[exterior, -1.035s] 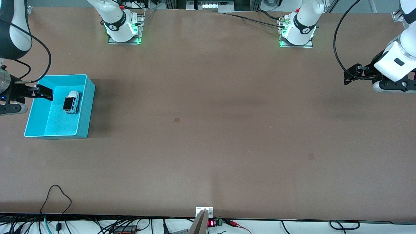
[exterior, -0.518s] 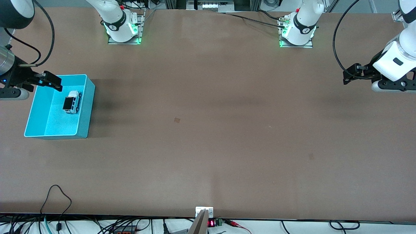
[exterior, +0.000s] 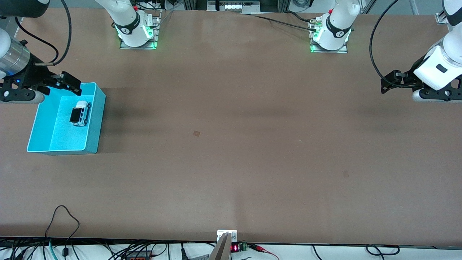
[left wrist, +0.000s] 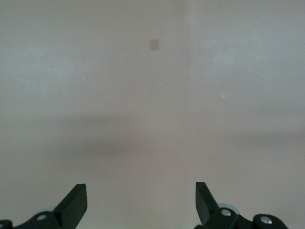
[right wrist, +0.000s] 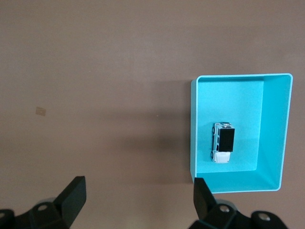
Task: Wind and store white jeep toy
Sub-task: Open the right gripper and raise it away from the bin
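Brown table (exterior: 231, 144), turquoise bin (exterior: 94, 122) resting on it toward the right arm's end

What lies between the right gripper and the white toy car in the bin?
Nothing: the open right gripper hangs over the bin edge, and only bare bin floor separates it from the toy car, as the front view shows.

High front camera; right wrist camera shares its turquoise bin (exterior: 94, 119).
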